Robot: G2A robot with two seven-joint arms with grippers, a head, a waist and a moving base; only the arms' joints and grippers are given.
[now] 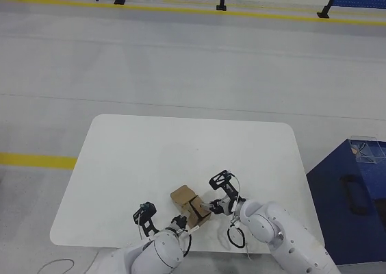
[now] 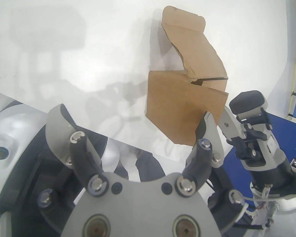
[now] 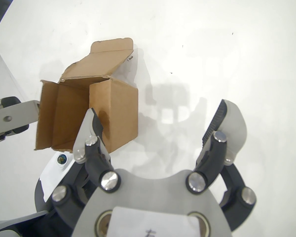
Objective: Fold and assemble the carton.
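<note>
A brown carton (image 1: 189, 203) lies partly erected near the white table's (image 1: 179, 147) front edge, one end open and a tuck flap sticking out above the table. In the right wrist view the carton (image 3: 113, 107) shows its hollow inside. My right gripper (image 3: 159, 119) is open beside it, with one fingertip (image 3: 93, 120) against the carton's side wall. My left gripper (image 2: 133, 124) is also open, one fingertip (image 2: 207, 124) touching the carton (image 2: 185, 104) at its lower edge. In the top view the left gripper (image 1: 174, 222) and right gripper (image 1: 219, 198) flank the carton.
A dark blue cabinet (image 1: 357, 198) stands off the table's right side, with a clear box (image 1: 365, 147) on top. A yellow line (image 1: 22, 159) runs across the floor to the left. The table spreads wide and bare beyond the carton.
</note>
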